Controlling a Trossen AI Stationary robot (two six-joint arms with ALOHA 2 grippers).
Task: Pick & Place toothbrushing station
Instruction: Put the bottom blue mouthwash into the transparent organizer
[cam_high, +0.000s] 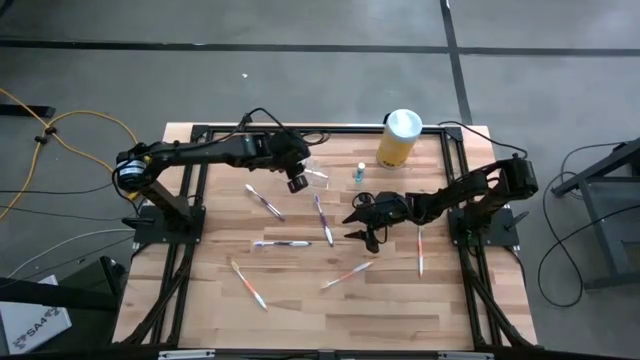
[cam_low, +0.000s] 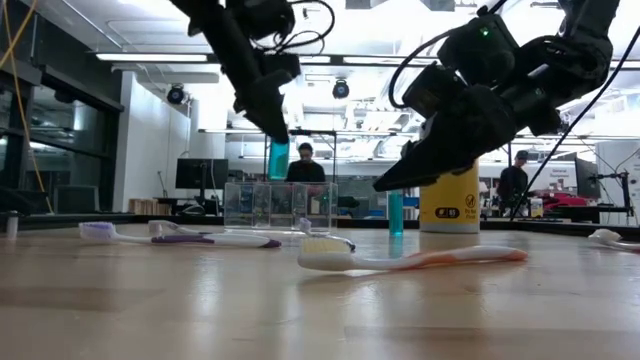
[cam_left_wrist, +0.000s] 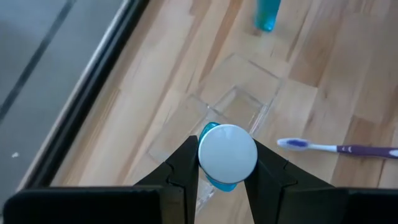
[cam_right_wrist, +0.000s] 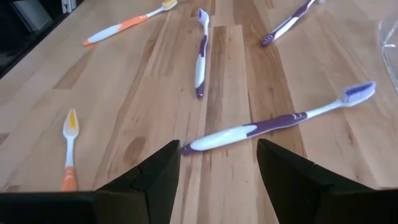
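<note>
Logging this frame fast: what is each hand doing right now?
Left hand: closed on a small teal bottle with a white cap, above the clear holder.
Right hand: open, holding nothing, over the toothbrushes.

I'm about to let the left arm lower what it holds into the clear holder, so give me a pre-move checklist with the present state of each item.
1. Left gripper shut on the teal tube with white cap: ok.
2. Tube over the clear holder: ok in the left wrist view, where the holder lies just beyond the cap.
3. Holder upright on the table: ok in the low view.
4. Holder free inside: cannot tell.
5. Right gripper away from the holder: ok; it is open above a purple-and-white toothbrush.
6. Second teal tube clear of the path: ok, it stands beside the holder.
</note>
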